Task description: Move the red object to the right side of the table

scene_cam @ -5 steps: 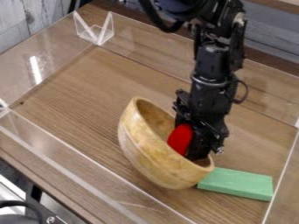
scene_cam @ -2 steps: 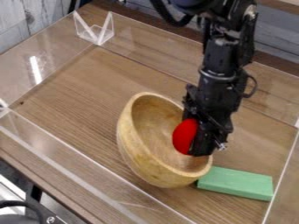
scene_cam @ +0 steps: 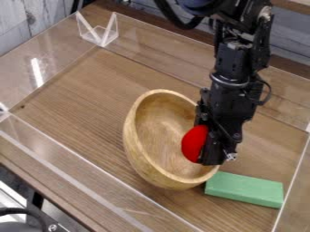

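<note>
— What is seen beside the claw?
— A wooden bowl, tipped, lies around it; a flat green block is laid just below-right.
— And farther off?
— A clear acrylic stand, upper left.

We see the red object, a small, round, bright-red ball-like item, clamped between the jaws of the black gripper, which points straight down. It sits inside the wooden bowl, at the bowl's right side, close against the inner wall; whether it touches the wood we cannot tell. The desk is a brown wood-grain top with low clear acrylic walls along its edges, and the bowl stands on its near-right part.
</note>
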### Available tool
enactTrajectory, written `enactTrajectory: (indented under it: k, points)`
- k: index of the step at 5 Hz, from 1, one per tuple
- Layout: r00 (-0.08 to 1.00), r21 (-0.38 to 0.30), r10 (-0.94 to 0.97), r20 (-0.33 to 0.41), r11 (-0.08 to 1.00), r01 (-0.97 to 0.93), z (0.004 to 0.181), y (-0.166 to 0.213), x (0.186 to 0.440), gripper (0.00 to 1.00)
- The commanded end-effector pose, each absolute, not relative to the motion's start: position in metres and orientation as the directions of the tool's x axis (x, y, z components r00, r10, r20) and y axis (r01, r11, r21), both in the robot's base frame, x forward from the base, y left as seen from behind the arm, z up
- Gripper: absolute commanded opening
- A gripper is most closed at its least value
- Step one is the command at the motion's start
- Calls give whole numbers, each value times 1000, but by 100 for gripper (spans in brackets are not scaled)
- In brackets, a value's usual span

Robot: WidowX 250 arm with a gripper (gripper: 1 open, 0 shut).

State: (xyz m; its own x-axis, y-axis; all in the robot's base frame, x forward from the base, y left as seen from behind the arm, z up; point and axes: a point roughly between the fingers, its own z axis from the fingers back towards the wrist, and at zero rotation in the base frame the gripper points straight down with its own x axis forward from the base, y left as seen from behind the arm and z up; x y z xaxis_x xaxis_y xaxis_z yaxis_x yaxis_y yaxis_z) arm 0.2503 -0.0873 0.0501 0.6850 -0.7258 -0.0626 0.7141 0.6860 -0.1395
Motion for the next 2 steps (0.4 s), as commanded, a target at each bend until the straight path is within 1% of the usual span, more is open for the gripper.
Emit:
enactTrajectory:
  k: [1, 2]
  points:
    - [734, -84, -679, 15, 731, 677, 67, -92, 240, 0]
    - [776, -85, -630, 41, 772, 631, 64, -90, 228, 100]
